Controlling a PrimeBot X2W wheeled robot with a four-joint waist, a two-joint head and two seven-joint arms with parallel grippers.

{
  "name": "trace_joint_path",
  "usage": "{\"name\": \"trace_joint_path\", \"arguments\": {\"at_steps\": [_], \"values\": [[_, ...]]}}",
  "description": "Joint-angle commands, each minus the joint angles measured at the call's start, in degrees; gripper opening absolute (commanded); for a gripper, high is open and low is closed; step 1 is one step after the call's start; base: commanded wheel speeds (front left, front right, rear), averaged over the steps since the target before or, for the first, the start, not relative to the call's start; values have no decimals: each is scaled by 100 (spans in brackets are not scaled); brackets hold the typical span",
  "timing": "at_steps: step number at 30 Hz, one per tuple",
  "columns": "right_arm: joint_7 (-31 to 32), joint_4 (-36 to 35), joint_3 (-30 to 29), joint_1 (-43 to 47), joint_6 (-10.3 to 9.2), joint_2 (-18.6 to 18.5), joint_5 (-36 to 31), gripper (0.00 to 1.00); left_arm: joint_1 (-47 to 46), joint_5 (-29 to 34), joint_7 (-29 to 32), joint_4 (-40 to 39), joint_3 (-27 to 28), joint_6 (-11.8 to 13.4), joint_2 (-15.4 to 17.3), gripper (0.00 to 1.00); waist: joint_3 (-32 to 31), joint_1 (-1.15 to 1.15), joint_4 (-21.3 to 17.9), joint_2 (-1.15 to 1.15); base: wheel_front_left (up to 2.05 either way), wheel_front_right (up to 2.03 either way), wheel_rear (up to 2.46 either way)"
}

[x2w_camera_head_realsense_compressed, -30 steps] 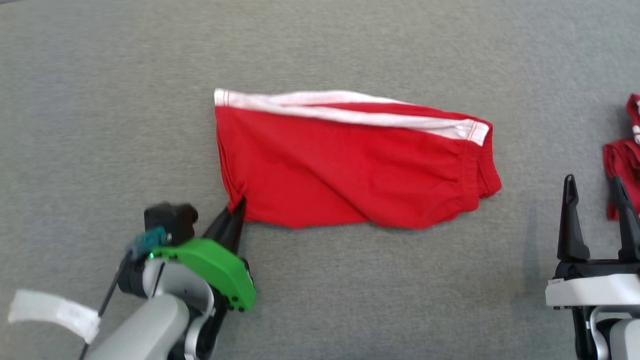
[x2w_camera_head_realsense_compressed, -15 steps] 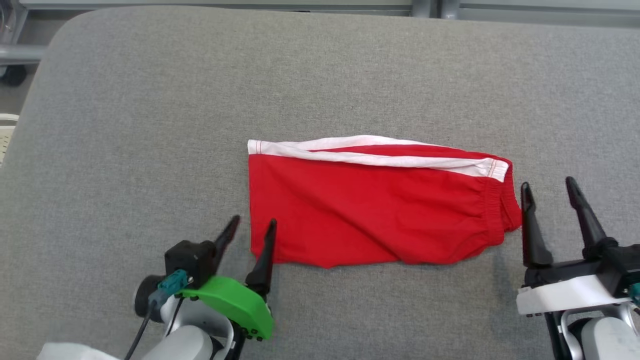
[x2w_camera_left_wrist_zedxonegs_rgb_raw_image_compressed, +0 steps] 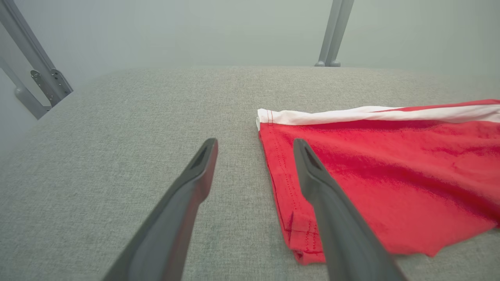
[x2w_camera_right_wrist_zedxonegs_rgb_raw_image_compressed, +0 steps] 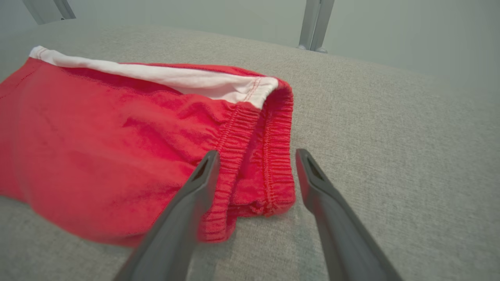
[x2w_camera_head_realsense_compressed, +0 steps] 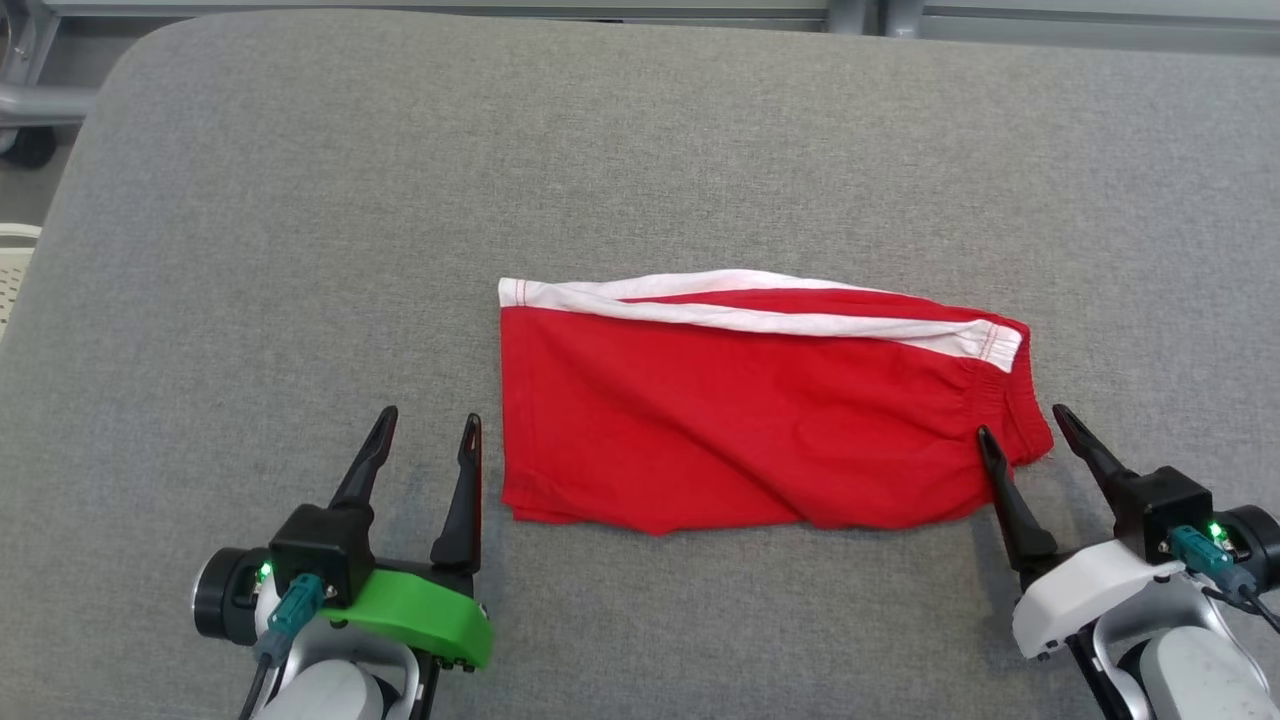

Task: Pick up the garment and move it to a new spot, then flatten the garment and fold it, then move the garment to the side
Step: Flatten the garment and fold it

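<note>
Left gripper [x2w_camera_head_realsense_compressed: 429, 420] first: fingers spread wide, nothing in them, a little above the grey padded top [x2w_camera_head_realsense_compressed: 300, 200] just off the garment's left edge. From it the red garment [x2w_camera_head_realsense_compressed: 740, 420] sits at roughly 2 o'clock in the head view. In the left wrist view the hemmed corner [x2w_camera_left_wrist_zedxonegs_rgb_raw_image_compressed: 299, 234] is right beside the inner finger, maybe just under it, hard to call.

The garment itself lies flat-ish in the middle of the top, long axis running 9 to 3 o'clock. It has a white stripe [x2w_camera_head_realsense_compressed: 760, 300] along the 12 o'clock edge and a few diagonal creases across it.

Over on the right, the right gripper [x2w_camera_head_realsense_compressed: 1023, 425] is also wide open and holding nothing, but it's the closer one. Its fingers straddle the near corner of the elastic waistband [x2w_camera_right_wrist_zedxonegs_rgb_raw_image_compressed: 273, 171], with the rest of the cloth off toward 10 o'clock.

My guess is the next bit is a two-corner pinch along the 6 o'clock edge, and the left one needs to shift toward 3 o'clock before closing.
</note>
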Motion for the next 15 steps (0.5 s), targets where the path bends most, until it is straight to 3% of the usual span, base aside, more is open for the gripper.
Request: {"name": "trace_joint_path", "arguments": {"at_steps": [1, 10, 15], "values": [[48, 23, 19, -57, -8, -60, 1, 100, 85, 60, -22, -36, 59, -17, -36, 100, -1, 0, 47, 39, 0, 0, 0], [952, 100, -109, -340, -7, -476, 410, 100, 307, 389, -26, 6, 456, -311, -344, 100, 71, 0, 307, 39, 0, 0, 0], [1483, 343, 199, -555, -7, -589, 1285, 100, 393, 528, -27, 53, 643, -424, -451, 100, 119, 0, 409, 39, 0, 0, 0]]}}
